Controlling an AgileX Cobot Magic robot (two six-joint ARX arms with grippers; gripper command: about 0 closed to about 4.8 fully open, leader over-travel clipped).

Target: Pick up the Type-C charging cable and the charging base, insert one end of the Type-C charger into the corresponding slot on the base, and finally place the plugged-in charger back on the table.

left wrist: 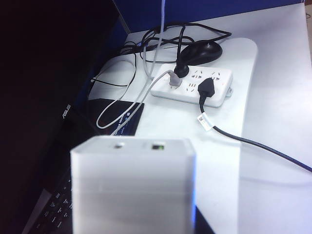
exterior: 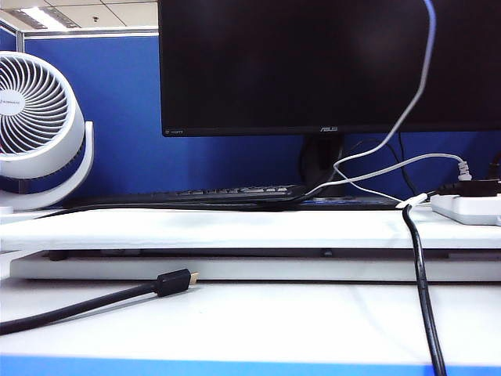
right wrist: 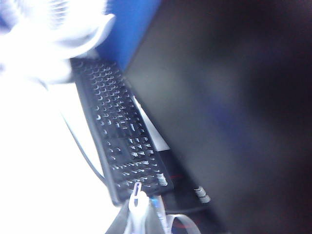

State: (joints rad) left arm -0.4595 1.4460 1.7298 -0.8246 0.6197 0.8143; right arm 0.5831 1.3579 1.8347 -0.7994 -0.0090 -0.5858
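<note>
The left tool [left wrist: 132,195] is clamped on the charging base [left wrist: 132,180] above the tabletop [left wrist: 278,97]; the Type-C charging cable [right wrist: 138,204] is pinched in the shut right tool [right wrist: 141,219].

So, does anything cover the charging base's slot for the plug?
Nothing visible does: the slot on the charging base, at the left gripper, is bare. The right gripper holds the Type-C charging cable by the keyboard.

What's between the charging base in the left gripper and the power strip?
Left wrist view: a white cable, the edge of a dark printed pad and some bare white surface between charging base and power strip; tagged black cord runs alongside.
</note>
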